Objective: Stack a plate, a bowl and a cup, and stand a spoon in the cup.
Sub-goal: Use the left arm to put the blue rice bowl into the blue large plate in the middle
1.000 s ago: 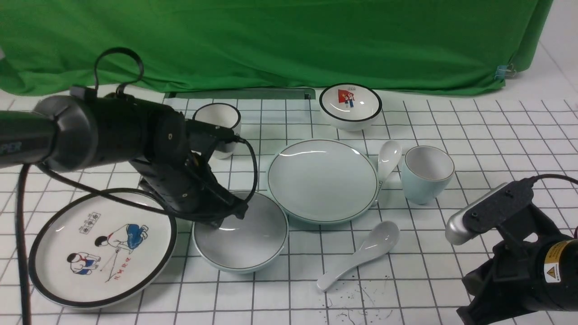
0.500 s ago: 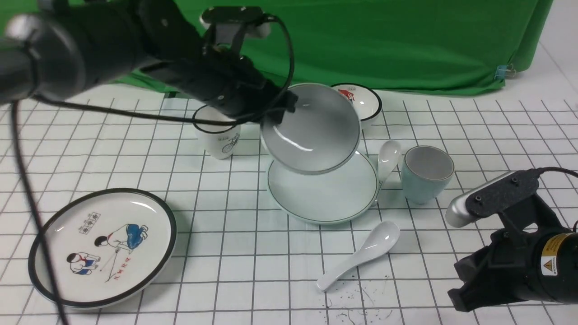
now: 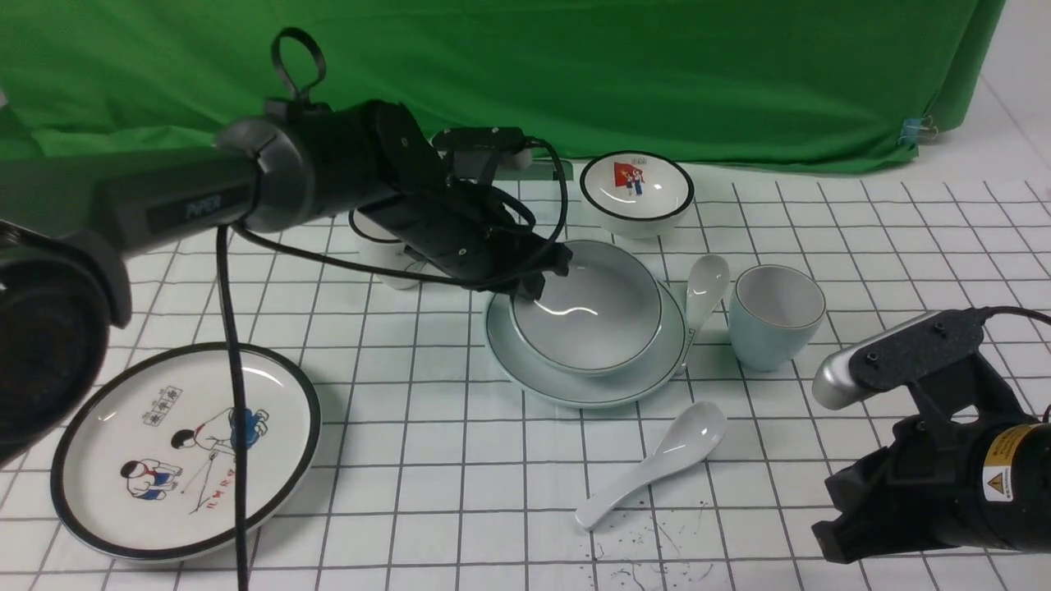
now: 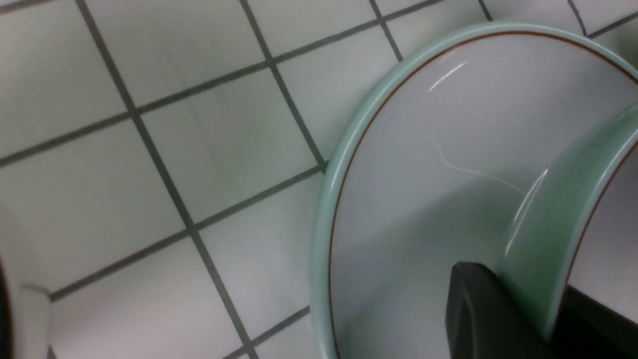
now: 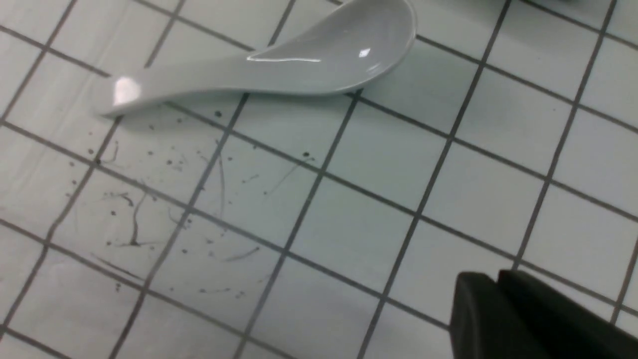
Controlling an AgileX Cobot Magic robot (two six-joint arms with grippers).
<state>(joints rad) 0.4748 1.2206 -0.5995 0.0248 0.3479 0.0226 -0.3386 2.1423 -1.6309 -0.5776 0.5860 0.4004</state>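
The pale blue-green bowl (image 3: pixel 595 316) sits in the plain plate (image 3: pixel 575 392) at the table's middle. My left gripper (image 3: pixel 538 275) is shut on the bowl's left rim. In the left wrist view the bowl's wall (image 4: pixel 553 214) stands between its dark fingers (image 4: pixel 478 309), above the plate (image 4: pixel 423 149). The pale blue cup (image 3: pixel 772 320) stands upright right of the plate. One white spoon (image 3: pixel 657 460) lies in front of the plate and shows in the right wrist view (image 5: pixel 279 65). Another spoon (image 3: pixel 708 287) lies between plate and cup. My right gripper (image 5: pixel 498 284) is shut and empty, low at the front right.
A black-rimmed cartoon plate (image 3: pixel 107 460) lies at the front left. A black-rimmed bowl (image 3: pixel 636 193) with a red picture stands behind the plain plate. A white black-rimmed cup (image 3: pixel 386 246) is partly hidden behind my left arm. A green cloth (image 3: pixel 575 74) hangs at the back.
My left gripper lifted the bowl from the front left, carried it tilted over the plain plate, and lowered it onto the plate. The right arm barely moved.
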